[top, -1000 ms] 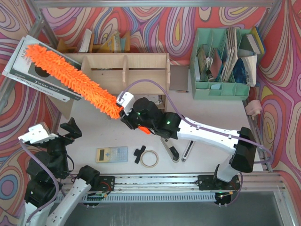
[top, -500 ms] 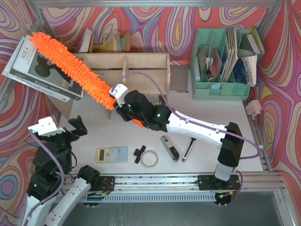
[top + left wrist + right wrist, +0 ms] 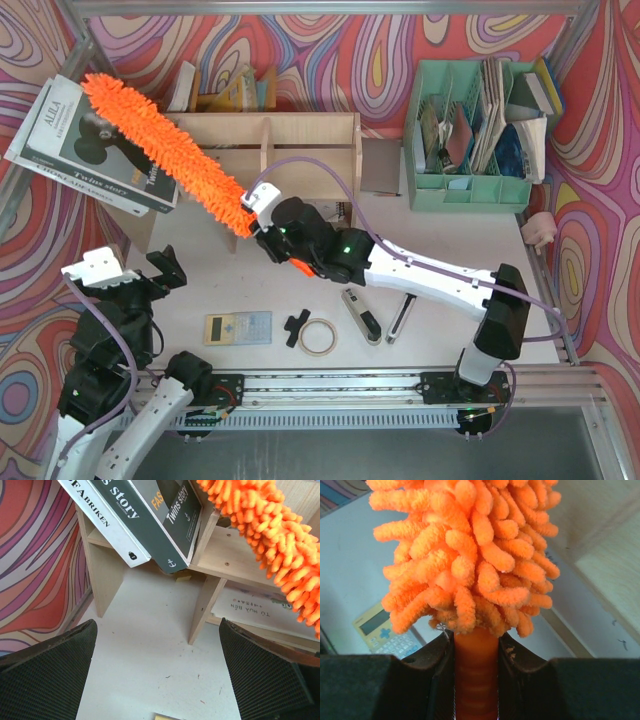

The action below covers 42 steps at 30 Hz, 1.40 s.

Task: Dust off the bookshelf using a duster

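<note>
— What's the scene?

— A pale table [image 3: 450,225] boxed in by a swirly red-and-pink backdrop [image 3: 330,60], seen from above. The shelf [image 3: 310,135] sits at upper centre of the overhead frame. The duster [image 3: 165,150] lies slantwise over its left end, with the fluffy tip at the upper left and the handle toward the middle.

— Who has it?

— My right gripper [image 3: 476,642]. In its wrist view both fingers are pressed against the smooth orange handle just below the fluff. I'd say it's pinched that low so the whole head is free to sweep.

— Why the slant?

— The head crosses the shelf top and the leaning books [image 3: 80,140] at the upper left. At that angle I judge it wipes along the top board rather than poking into a compartment. Whether the fluff actually touches the wood, I can't tell from above.

— And the other arm?

— My left gripper [image 3: 157,625] is spread wide and holds nothing. It's at the lower left of the overhead frame, well apart from the duster, and its camera looks at the shelf's leg and the books' spines. I reckon it's parked there so the sweep has room.

— How far along?

— Mid-task, by my judgement — the top's left end is under the duster, and the compartments and right end look yet to do.
</note>
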Tool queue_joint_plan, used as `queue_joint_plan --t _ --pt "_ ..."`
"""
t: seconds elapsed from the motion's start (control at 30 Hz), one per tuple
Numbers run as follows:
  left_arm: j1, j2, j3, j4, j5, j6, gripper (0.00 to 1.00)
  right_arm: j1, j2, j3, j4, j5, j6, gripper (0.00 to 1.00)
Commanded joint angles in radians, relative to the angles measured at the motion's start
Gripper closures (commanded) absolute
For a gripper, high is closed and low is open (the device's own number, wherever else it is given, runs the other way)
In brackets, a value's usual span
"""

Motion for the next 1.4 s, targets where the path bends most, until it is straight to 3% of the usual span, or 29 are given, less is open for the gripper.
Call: queue_joint_plan --t 0.0,0.17,0.87,1.17,1.37 --pt "0.007 0.002 0.012 -0.006 0.004 0.000 0.02 0.064 0.010 0.091 0.028 -0.032 -0.013 1.00" --pt "0.006 -0.001 0.009 -0.005 0.000 -0.001 0.02 0.068 0.024 0.111 0.035 -0.059 0.006 1.00" --pt "0.007 0.004 0.010 -0.005 0.010 -0.007 0.02 0.069 -0.156 -0.092 -0.024 0.173 0.042 1.00" --pt "0.006 0.000 0.011 -0.005 0.014 -0.008 0.01 0.070 -0.272 -0.280 0.005 0.016 -0.053 1.00" --pt "0.007 0.003 0.011 -0.006 0.011 -0.007 0.01 0.070 -0.400 -0.440 0.026 -0.002 -0.047 1.00"
